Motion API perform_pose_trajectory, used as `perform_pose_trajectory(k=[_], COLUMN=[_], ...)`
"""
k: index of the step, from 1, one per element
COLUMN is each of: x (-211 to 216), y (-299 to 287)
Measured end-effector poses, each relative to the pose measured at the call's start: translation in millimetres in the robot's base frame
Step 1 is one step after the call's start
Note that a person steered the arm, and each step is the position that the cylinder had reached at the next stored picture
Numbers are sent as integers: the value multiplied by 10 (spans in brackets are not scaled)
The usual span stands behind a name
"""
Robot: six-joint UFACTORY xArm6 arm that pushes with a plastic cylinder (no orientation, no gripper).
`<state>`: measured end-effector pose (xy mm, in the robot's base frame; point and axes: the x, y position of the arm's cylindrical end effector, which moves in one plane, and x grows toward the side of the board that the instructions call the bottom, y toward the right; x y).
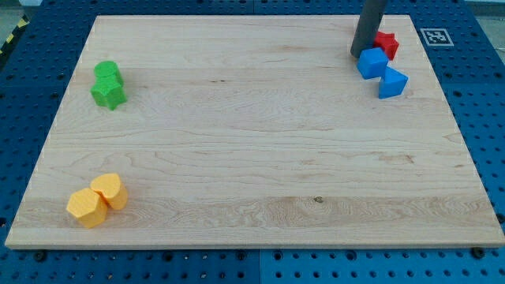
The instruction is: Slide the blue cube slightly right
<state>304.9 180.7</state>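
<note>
The blue cube (372, 62) lies near the board's top right corner. A second blue block (392, 82), wedge-like, touches it at its lower right. A red block (387, 44) sits just above the cube, partly hidden by the rod. My tip (357, 54) rests on the board right at the cube's upper left edge, touching or nearly touching it.
The wooden board (252, 158) lies on a blue pegboard table. Two green blocks (107, 84) sit together at the left. Two orange blocks (97, 199) sit together at the bottom left. A black-and-white marker tag (433, 36) lies off the board's top right corner.
</note>
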Motion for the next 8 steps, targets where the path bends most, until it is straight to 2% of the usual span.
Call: perform_pose_trajectory(k=[2, 3, 4, 8], x=[153, 237, 412, 430], y=[-72, -410, -490, 33])
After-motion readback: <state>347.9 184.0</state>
